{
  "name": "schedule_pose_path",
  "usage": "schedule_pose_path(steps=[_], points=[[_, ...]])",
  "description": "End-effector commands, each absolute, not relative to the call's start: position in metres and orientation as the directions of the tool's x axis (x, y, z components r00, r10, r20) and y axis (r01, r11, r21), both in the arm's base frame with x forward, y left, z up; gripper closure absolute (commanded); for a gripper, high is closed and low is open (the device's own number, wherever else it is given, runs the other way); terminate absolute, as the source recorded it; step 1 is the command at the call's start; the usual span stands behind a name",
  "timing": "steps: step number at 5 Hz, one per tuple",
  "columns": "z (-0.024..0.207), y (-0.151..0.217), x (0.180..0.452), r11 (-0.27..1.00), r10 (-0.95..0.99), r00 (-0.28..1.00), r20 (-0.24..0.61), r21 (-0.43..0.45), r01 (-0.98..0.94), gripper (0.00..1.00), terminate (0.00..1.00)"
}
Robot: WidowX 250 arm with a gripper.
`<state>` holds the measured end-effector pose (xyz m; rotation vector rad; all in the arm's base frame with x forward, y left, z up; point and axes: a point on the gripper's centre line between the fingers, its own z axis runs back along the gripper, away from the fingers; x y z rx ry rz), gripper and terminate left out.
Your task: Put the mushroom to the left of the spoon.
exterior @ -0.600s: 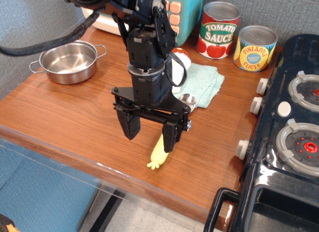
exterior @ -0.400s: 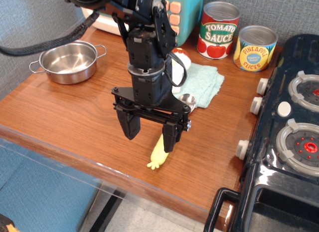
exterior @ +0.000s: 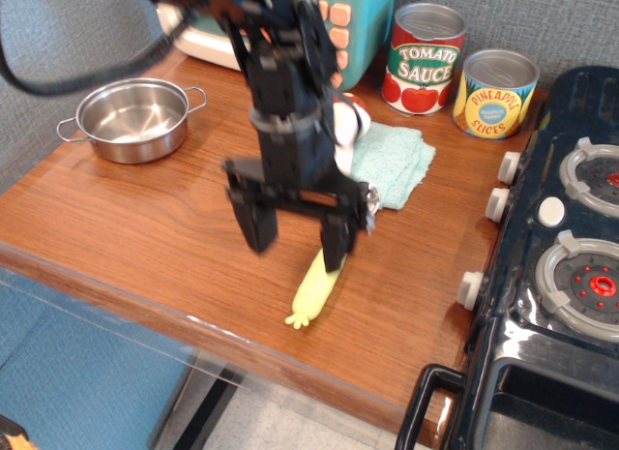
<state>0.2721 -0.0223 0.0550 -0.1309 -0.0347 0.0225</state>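
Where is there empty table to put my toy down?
The bare wood between the pot and the spoon is free. So is the strip between spoon and stove. The back by the cans and cloth is crowded.

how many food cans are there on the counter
2. The tomato sauce can stands at the back by the wall; the pineapple slices can stands just right of it, near the stove. Others could hide behind the arm.

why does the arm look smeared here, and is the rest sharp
observation.image: motion blur softens the arm and open end effector; the spoon, pot and cans are crisp, with glare on the pot's rim.
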Motion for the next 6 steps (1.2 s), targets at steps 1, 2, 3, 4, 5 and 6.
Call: schedule_pose_path(steps=[1,2,3,4,5,6], points=[[0.080,-0.017,0.320,0.988,0.065,0.993,0.096,-0.147,-0.051,0.00,0.00],[0.091,-0.018,0.350,0.984,0.082,0.986,0.142,-0.169,-0.058,0.00,0.00],[0.089,-0.012,0.380,0.987,0.102,0.983,0.156,-0.143,-0.079,0.00,0.00],[0.077,0.004,0.399,0.986,0.138,0.980,0.147,-0.116,-0.121,0.00,0.00],[0.060,0.009,0.405,0.987,0.143,0.983,0.113,-0.087,-0.133,0.00,0.00],[0.048,0.005,0.404,0.989,0.132,0.987,0.091,-0.072,-0.126,0.00,0.00]])
